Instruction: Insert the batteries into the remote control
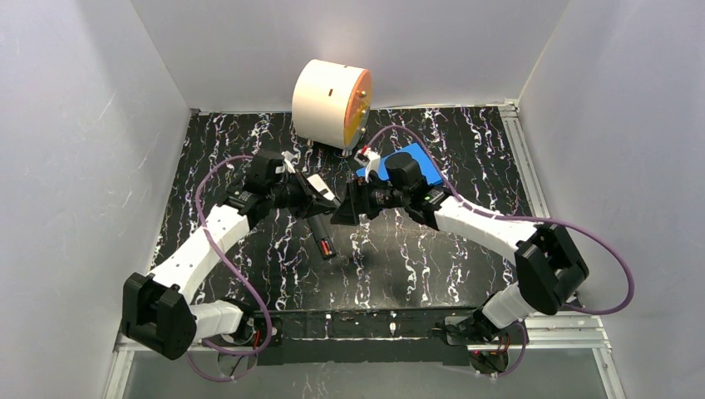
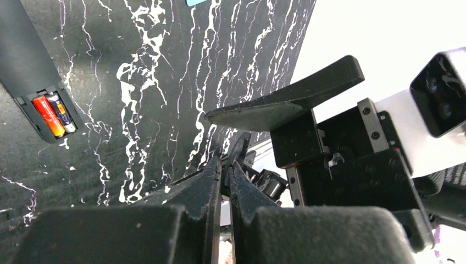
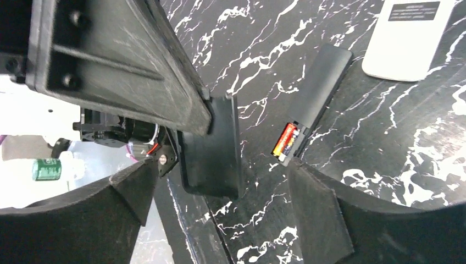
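Batteries [image 2: 54, 115], one orange-red and one dark, lie side by side in the open bay at the end of the remote [image 3: 321, 82], so what seems left is closing that bay. The left pincer [image 2: 225, 165] is pressed shut on a thin black cover [image 3: 211, 148], held in the air high above the desk, well clear of the remote's battery end. The right pincer [image 3: 220, 181] stands wide apart, its fingers either side of that cover.

The cover is a flat, smooth plastic plate gripped by one edge. If one pincer lets go before the other bites, it could twist or drop. Set down skewed, it might ride over the glossy little cylinders and not latch. The remote is a slim matte slab with rounded ends. On the slick, white-veined black desk [image 3: 384, 143] a sideways push could slide it toward the white remote [image 3: 406, 36] beyond its far end.
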